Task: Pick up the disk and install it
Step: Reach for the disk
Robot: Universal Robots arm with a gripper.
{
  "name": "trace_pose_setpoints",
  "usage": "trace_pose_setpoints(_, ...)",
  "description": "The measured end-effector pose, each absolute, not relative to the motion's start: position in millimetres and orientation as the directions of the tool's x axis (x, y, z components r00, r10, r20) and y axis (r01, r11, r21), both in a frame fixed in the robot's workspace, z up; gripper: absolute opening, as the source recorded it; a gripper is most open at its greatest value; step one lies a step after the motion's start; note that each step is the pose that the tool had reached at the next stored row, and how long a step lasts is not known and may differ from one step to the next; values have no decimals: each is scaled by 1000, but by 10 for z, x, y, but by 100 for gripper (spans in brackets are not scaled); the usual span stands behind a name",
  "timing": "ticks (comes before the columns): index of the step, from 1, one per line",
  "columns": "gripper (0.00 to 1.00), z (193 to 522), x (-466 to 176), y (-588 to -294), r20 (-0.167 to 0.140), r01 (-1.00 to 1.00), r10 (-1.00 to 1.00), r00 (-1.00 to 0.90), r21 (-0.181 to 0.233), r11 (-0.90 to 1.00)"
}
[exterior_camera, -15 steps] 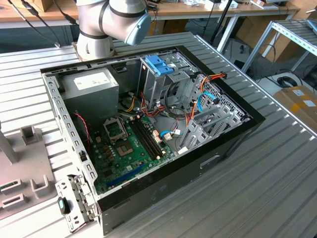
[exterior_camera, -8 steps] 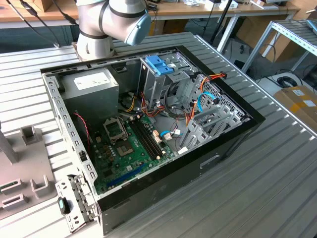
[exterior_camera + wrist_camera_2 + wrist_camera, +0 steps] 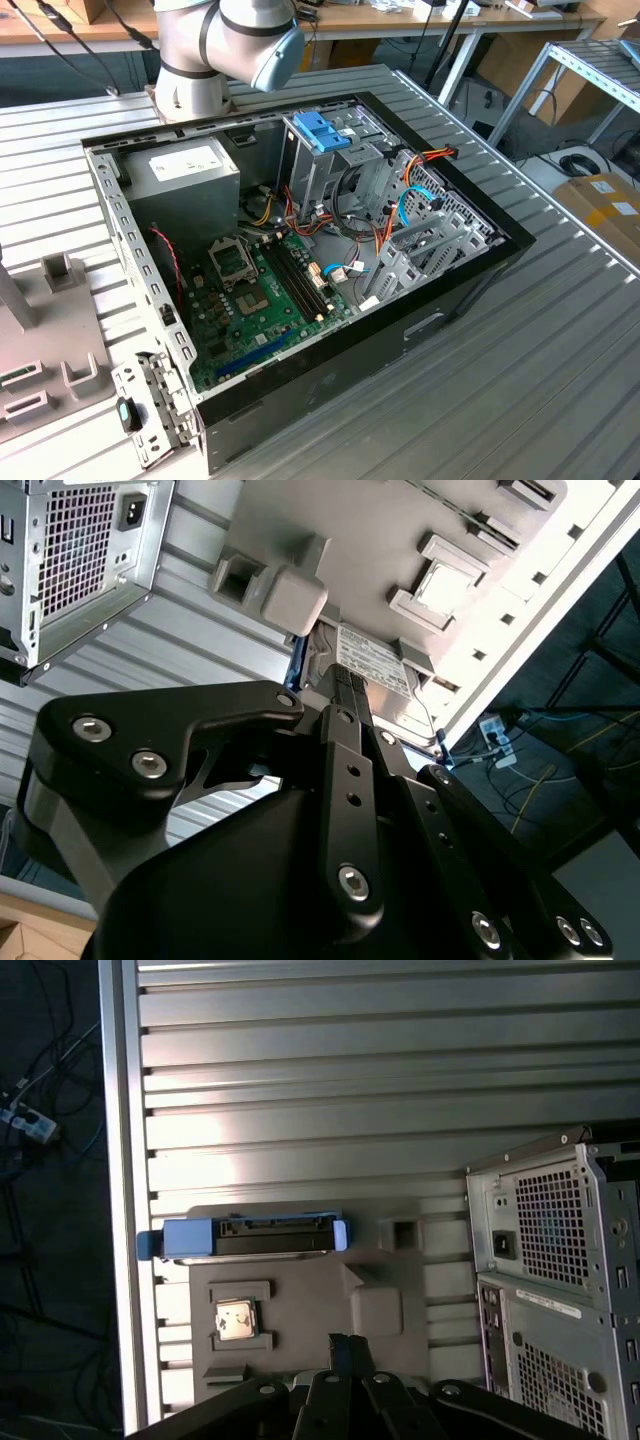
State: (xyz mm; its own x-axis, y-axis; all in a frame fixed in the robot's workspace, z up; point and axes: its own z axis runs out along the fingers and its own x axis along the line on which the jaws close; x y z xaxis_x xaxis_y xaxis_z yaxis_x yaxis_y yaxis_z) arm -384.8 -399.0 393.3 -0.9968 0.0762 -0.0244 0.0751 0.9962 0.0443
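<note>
Though the black gripper (image 3: 347, 1342) hangs pointing down over the grey moulded tray (image 3: 300, 1295), its jaws are drawn together on nothing and it touches no part. The disk (image 3: 262, 1240) stands on edge in a slot along the tray's rim, a flat slab capped at both ends by bright blue plastic rail. In the second wrist view its broad metal face carries a white label. A small square chip (image 3: 237, 1320) with a dull metal top lies in a recess of the tray, near the disk. Beside the tray stands the computer case (image 3: 550, 1280), its rear of perforated sheet steel. Under the tray runs the ribbed aluminium table (image 3: 350, 1080). In the exterior view the arm (image 3: 225, 40), smooth grey tubes with a pale blue joint cap, rises well apart from the tray.
</note>
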Motion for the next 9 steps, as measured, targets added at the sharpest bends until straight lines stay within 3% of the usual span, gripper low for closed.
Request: trace_pose_setpoints(9, 10, 3933, -3915, -3989, -24, 75, 76, -997, 44, 996)
